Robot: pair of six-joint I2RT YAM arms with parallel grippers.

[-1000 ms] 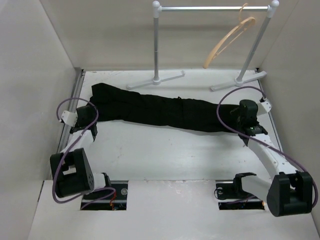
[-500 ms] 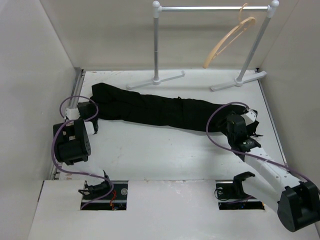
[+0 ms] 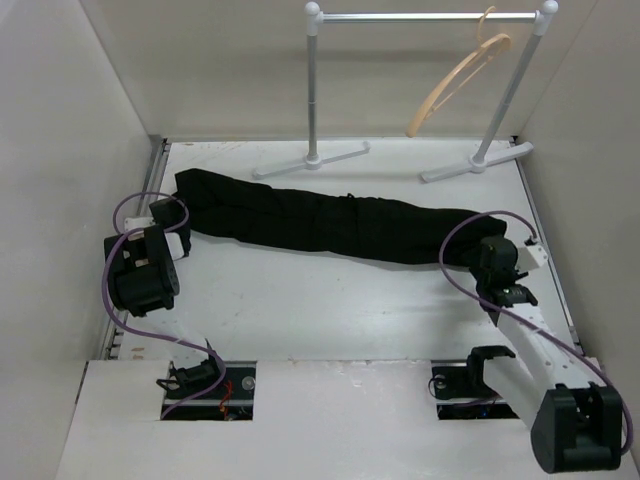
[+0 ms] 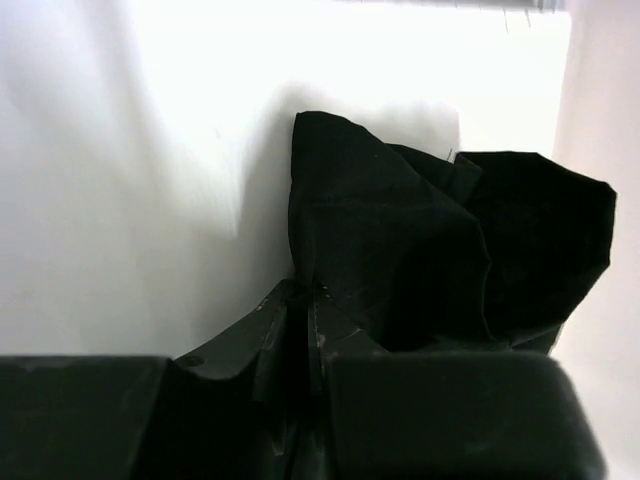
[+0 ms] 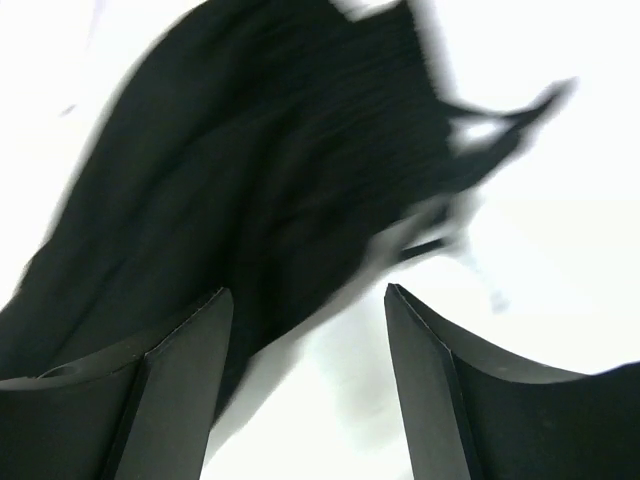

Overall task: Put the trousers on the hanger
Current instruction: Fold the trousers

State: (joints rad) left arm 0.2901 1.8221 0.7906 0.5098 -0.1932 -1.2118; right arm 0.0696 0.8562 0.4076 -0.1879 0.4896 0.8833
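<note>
The black trousers (image 3: 320, 220) lie stretched across the white table from back left to right. At their left end my left gripper (image 3: 172, 218) is shut, its jaws pinching a fold of the trousers (image 4: 400, 240) at the tips (image 4: 305, 292). My right gripper (image 3: 490, 250) sits at the right end, open. In the blurred right wrist view, the ribbed waist of the trousers (image 5: 250, 170) lies just ahead of the open right gripper (image 5: 305, 295), with bare table between its fingers. The tan wooden hanger (image 3: 455, 85) hangs tilted on the rail at the back right.
The white garment rail (image 3: 425, 16) stands at the back on two posts whose feet (image 3: 312, 160) rest on the table just behind the trousers. Grey walls close in on the left, the right and the back.
The left gripper has closed on the trousers' left end and drawn it slightly left. The right gripper has opened, let go of the right end and pulled back toward the near edge.
</note>
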